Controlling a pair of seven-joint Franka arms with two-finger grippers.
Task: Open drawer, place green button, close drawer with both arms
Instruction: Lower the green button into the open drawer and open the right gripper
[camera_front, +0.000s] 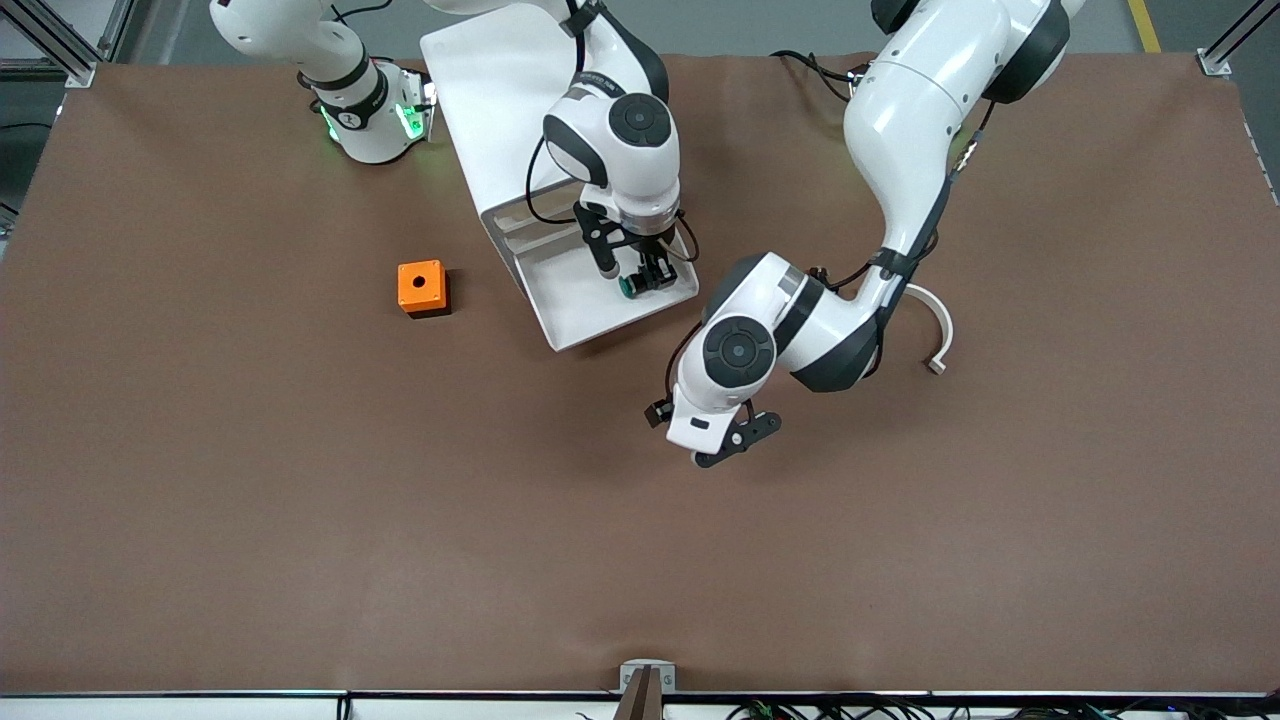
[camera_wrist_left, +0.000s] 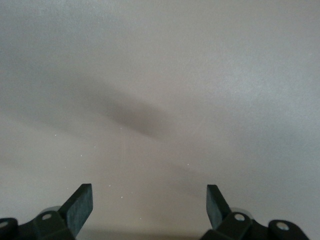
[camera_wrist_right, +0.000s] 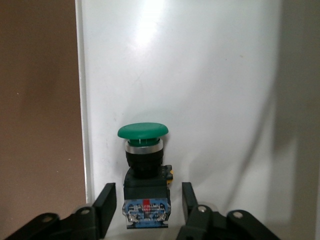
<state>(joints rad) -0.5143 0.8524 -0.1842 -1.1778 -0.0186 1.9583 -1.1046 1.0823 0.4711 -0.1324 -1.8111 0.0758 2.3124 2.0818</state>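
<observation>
The bottom drawer (camera_front: 575, 322) is pulled out of the white cabinet (camera_front: 480, 80) toward the front camera. The button (camera_front: 632, 285), with a green cap and dark body, lies in the drawer near its front corner toward the left arm's end. My right gripper (camera_front: 642, 272) is over it, open, with a gap between each finger and the button's body. In the right wrist view the button (camera_wrist_right: 143, 150) lies on the drawer floor (camera_wrist_right: 210, 75) between the fingers (camera_wrist_right: 106, 202). My left gripper (camera_front: 738, 442) is open and empty over the bare table; its fingers (camera_wrist_left: 80, 205) stand wide apart.
An orange cube with a hole (camera_front: 422, 287) sits on the brown table (camera_front: 300, 500) beside the drawer, toward the right arm's end. A white curved strip (camera_front: 940, 335) lies on the table by the left arm's forearm. The right arm's base (camera_front: 370, 120) stands beside the cabinet.
</observation>
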